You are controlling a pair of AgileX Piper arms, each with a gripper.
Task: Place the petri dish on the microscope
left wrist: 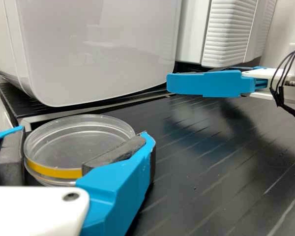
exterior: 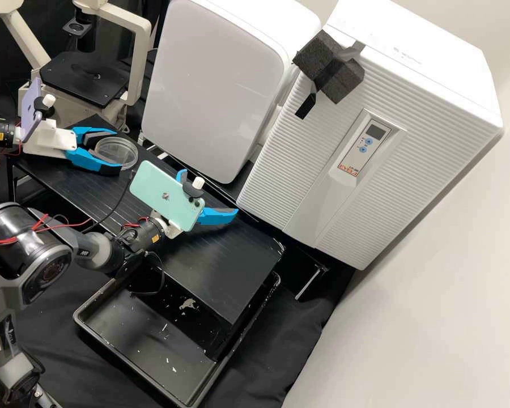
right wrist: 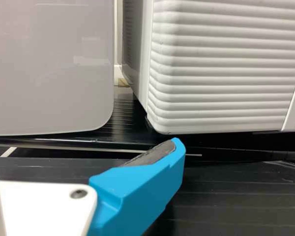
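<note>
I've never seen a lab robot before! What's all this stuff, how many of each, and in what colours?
Petri dish: one, clear with a yellow band, between the left gripper's fingers
Microscope: one, beige with a black stage, beyond the left gripper
Smooth-fronted cabinet: one, white and pale grey, beside the ribbed one
Ribbed appliance: one, white, near the wall
Foam padding: one taped bundle, dark grey, on the ribbed appliance
Platform: one, black, below both grippers
Tray: one, black, partly under the platform
Smartphones: two, mint and lilac, one per gripper
Arms: two, dark grey
Left gripper, right gripper: two, white with blue fingers
</note>
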